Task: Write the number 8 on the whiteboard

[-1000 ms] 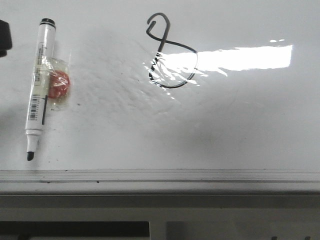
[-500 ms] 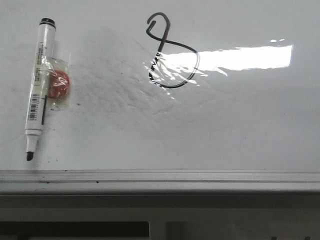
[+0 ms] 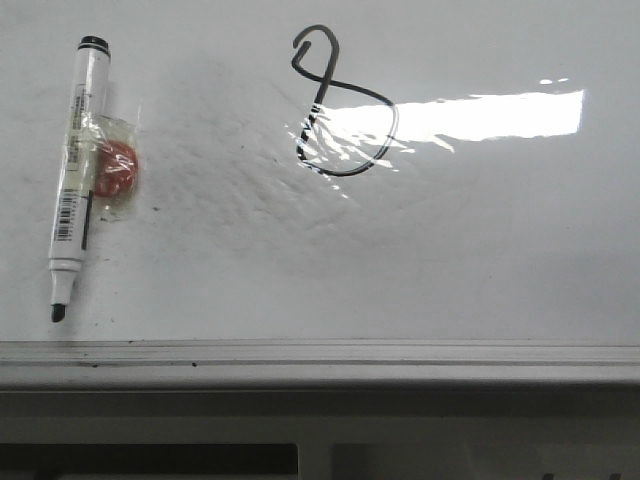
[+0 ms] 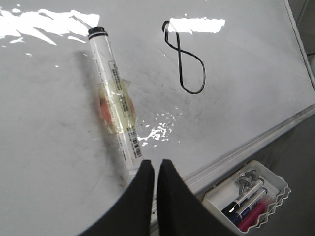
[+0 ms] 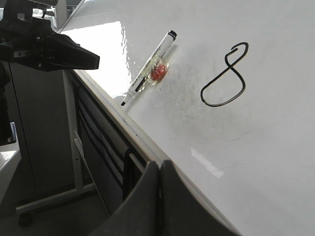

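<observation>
The number 8 (image 3: 322, 95) is drawn in thin black line on the whiteboard (image 3: 450, 250), with a large lower loop and a small hooked upper loop. It also shows in the left wrist view (image 4: 179, 49) and the right wrist view (image 5: 227, 66). A black-tipped white marker (image 3: 75, 170) with a red patch taped on lies uncapped on the board, left of the 8. My left gripper (image 4: 155, 162) is shut and empty, back from the marker's tip end near the board's edge. My right gripper (image 5: 159, 164) is shut and empty over the edge rail. No gripper shows in the front view.
A grey metal edge rail (image 3: 320, 355) runs along the board's near side. A white tray (image 4: 251, 196) holding several markers hangs below the rail. The left arm (image 5: 49, 49) hovers off the board's edge, above a metal stand (image 5: 74, 147).
A dark part of the left gripper at the front view's left edge has gone out of view. The marker and the 8 have not moved.
</observation>
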Motion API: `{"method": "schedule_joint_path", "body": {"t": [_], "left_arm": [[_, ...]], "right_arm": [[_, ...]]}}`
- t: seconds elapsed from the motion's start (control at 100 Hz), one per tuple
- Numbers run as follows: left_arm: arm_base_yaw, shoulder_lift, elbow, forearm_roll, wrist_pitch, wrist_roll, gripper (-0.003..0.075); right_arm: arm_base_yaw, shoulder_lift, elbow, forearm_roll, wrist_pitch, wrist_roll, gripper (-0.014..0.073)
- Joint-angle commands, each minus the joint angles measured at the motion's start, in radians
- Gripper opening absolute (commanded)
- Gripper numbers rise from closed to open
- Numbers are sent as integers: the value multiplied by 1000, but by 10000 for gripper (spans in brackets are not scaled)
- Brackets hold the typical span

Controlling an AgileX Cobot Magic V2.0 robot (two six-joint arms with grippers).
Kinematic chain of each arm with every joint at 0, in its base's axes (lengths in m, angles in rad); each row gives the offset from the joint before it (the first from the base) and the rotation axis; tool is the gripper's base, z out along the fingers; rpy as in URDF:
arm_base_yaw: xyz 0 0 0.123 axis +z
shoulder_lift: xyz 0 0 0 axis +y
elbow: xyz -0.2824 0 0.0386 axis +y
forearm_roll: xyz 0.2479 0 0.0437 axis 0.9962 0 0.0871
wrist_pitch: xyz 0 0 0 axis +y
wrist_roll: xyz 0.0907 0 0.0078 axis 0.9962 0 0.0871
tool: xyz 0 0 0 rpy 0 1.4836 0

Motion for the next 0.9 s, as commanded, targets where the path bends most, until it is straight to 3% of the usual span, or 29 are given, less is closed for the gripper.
{"method": "schedule_joint_path", "body": {"t": [0.0, 0.1, 0.15, 0.21, 0.34, 0.45, 0.74, 0.89], "left_arm": [[3, 9, 0, -2, -83, -2, -20], [8, 2, 70, -45, -130, -2, -20], [31, -14, 59, -97, -19, -2, -20], [72, -34, 65, -143, 22, -2, -20], [215, -108, 65, -95, 173, 13, -20], [345, -206, 65, -93, 304, 119, -20], [677, -428, 65, -131, 474, 364, -20], [788, -485, 65, -178, 541, 368, -20]], "right_arm": [[0, 11, -26, -18, -70, -10, -69], [0, 11, -26, -18, -70, -10, -69], [0, 11, -26, -18, -70, -10, -69], [0, 11, -26, -18, -70, -10, -69], [0, 11, -26, -18, -70, -10, -69], [0, 11, -26, -18, -70, -10, -69], [0, 11, -26, -18, -70, -10, -69], [0, 11, -26, -18, -70, -10, -69]]}}
